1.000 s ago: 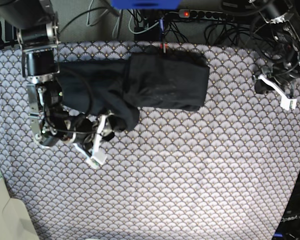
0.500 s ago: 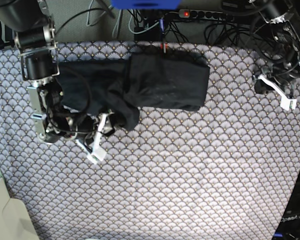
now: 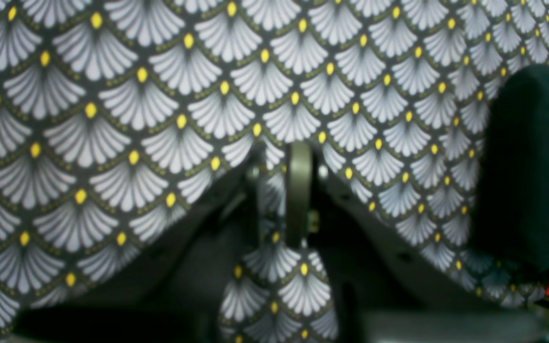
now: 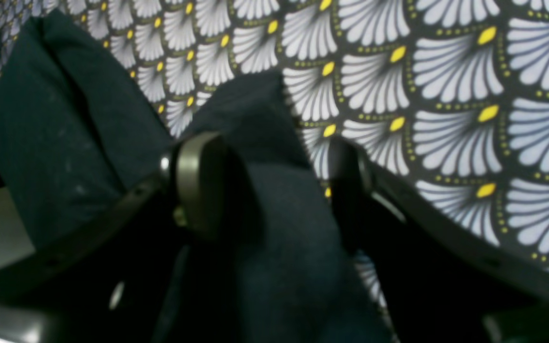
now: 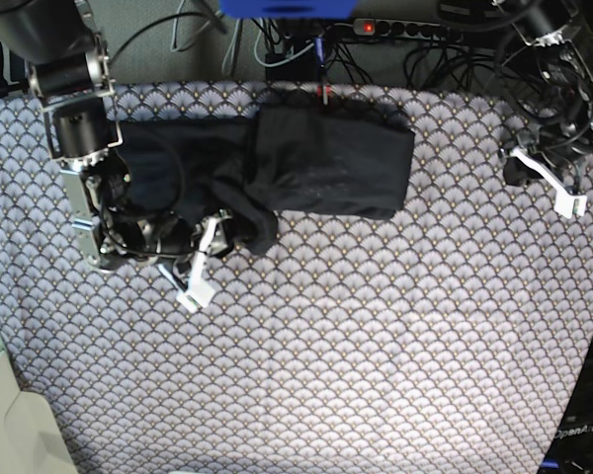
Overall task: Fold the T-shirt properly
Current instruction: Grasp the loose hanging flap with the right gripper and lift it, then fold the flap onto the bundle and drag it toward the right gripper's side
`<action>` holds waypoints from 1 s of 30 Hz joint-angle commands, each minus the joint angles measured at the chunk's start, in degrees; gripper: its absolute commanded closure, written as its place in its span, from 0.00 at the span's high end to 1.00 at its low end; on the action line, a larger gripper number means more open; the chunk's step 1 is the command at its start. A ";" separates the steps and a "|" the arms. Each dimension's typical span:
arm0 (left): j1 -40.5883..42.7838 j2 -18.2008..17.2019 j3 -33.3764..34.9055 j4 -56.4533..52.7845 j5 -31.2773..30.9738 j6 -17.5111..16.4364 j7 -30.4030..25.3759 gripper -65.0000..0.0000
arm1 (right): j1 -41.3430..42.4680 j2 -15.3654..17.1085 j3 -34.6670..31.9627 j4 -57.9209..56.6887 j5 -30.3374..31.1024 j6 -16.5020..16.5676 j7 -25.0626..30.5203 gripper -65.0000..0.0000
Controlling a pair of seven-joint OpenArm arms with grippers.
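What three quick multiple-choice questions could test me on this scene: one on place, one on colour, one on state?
1. Where does the T-shirt lie on the tablecloth?
A. near the far edge
B. at the near edge
C. hanging off

2. What colour is the T-shirt?
A. red
B. black
C. white

3. What is between the right gripper jaws?
A. nothing
B. a cable
C. T-shirt cloth

Answers: 1 A, base view shows it by the cables; 2 B, dark in every view; 3 C, right wrist view shows black cloth between the open jaws.
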 commanded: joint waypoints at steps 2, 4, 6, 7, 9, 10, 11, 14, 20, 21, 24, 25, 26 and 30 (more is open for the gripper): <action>-0.68 -0.87 -0.24 0.78 -0.97 -0.32 -0.94 0.10 | 0.99 0.00 0.17 0.58 0.20 0.38 -0.55 0.53; -0.77 -0.87 -0.24 0.69 -0.97 -0.32 -0.94 0.10 | 0.99 -0.52 0.17 0.58 0.20 0.38 -0.46 0.47; -0.77 -0.87 -0.24 0.69 -0.97 -0.32 -0.94 0.10 | 0.99 -0.61 0.17 0.58 0.20 0.38 -0.64 0.35; -0.77 -0.87 -0.24 0.69 -0.97 -0.32 -0.94 0.10 | 0.99 -0.61 0.17 0.58 0.20 0.38 -0.64 0.28; -0.77 -0.87 -0.24 0.61 -0.97 -0.32 -1.03 0.10 | 0.99 -0.61 0.17 0.58 0.20 0.38 -0.64 0.12; -0.77 -0.87 -0.24 0.61 -0.97 -0.32 -1.03 0.10 | 0.81 -0.61 0.17 0.58 0.20 0.38 -0.64 0.05; -0.86 -0.87 -0.24 0.61 -0.97 -0.32 -1.03 0.10 | 0.37 -0.61 0.17 0.66 0.20 0.38 -0.46 0.00; -0.86 -0.87 -0.24 0.61 -0.97 -0.32 -1.03 0.10 | 0.28 -0.52 0.17 0.93 0.20 0.38 -0.28 0.00; -0.94 -0.87 -0.24 0.61 -0.97 -0.32 -1.03 0.10 | -0.68 1.32 0.52 11.83 0.29 0.38 -1.08 0.00; -0.94 -0.87 -0.24 0.61 -0.97 -0.32 -1.03 0.10 | -1.30 1.59 0.61 14.47 0.29 0.38 -1.96 0.00; -0.94 -0.87 -0.24 0.61 -0.97 -0.32 -1.03 0.10 | -2.27 2.38 0.79 21.50 0.38 0.38 -5.56 0.00; -0.94 -0.87 -0.24 0.61 -0.97 -0.32 -1.03 0.10 | -3.23 2.73 1.23 23.35 0.38 0.38 -6.35 0.00; -0.94 -0.87 -0.24 0.61 -0.97 -0.32 -1.03 0.10 | -4.38 2.73 2.02 25.46 0.38 0.38 -6.88 0.00; -1.03 -0.87 -0.24 0.61 -0.97 -0.32 -1.03 0.10 | -9.83 2.82 5.36 32.93 0.38 0.38 -8.37 0.00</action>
